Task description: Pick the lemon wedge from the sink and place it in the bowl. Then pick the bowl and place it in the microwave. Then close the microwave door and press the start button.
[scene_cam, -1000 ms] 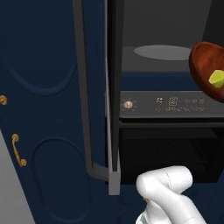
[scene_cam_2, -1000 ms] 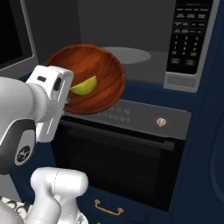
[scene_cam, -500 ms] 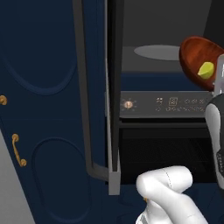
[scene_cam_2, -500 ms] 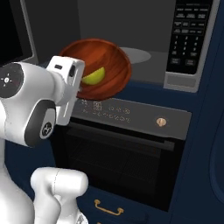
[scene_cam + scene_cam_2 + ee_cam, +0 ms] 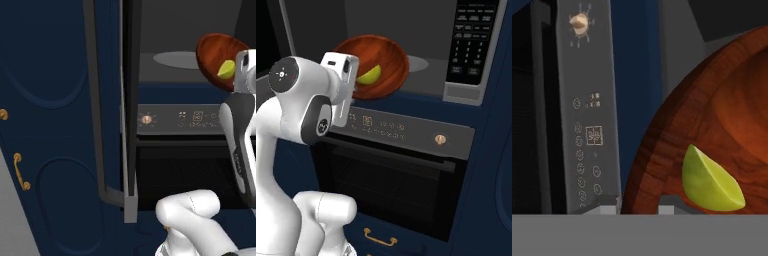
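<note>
Microwave door swung open at left, edge-on, beside navy cabinet door with brass handle. Oven control strip with knob below microwave cavity; keypad at right. End effector clenched on bowl rim, bowl tilted steeply, held in air at front of cavity opening, above control strip. Lemon wedge rests inside bowl, against lower wall near gripped rim. Turntable plate inside cavity behind bowl.
</note>
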Robot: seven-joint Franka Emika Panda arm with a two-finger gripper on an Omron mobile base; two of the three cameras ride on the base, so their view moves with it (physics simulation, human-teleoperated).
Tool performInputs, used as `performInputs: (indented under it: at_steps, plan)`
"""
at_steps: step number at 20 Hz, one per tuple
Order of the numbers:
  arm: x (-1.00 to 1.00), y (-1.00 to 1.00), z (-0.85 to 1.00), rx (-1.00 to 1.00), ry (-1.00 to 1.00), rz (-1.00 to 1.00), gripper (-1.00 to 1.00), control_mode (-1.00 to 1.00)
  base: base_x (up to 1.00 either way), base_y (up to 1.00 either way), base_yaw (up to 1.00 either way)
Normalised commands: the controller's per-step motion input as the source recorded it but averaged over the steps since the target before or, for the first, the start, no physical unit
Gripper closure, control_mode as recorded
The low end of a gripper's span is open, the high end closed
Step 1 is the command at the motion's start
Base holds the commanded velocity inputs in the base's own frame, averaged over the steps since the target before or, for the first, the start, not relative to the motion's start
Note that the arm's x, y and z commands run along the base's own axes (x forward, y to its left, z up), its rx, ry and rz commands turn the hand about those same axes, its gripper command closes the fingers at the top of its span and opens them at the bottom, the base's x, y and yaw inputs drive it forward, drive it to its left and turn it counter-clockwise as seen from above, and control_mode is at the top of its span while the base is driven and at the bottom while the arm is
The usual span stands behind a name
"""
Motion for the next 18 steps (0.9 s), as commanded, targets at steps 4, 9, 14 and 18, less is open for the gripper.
performInputs:
  at_steps: [4,9,14,18]
  plan:
    - [0.49,0.0,0.18,-0.07,0.0,0.0,1.0,-1.0,0.0,0.0,0.0]
    - [0.52,0.0,0.12,-0.07,0.0,0.05,1.0,-1.0,0.0,0.0,0.0]
    - [0.41,0.0,0.05,-0.05,0.0,0.02,1.0,-1.0,0.0,0.0,0.0]
    - [0.49,0.0,0.0,-0.04,0.0,0.01,1.0,-1.0,0.0,0.0,0.0]
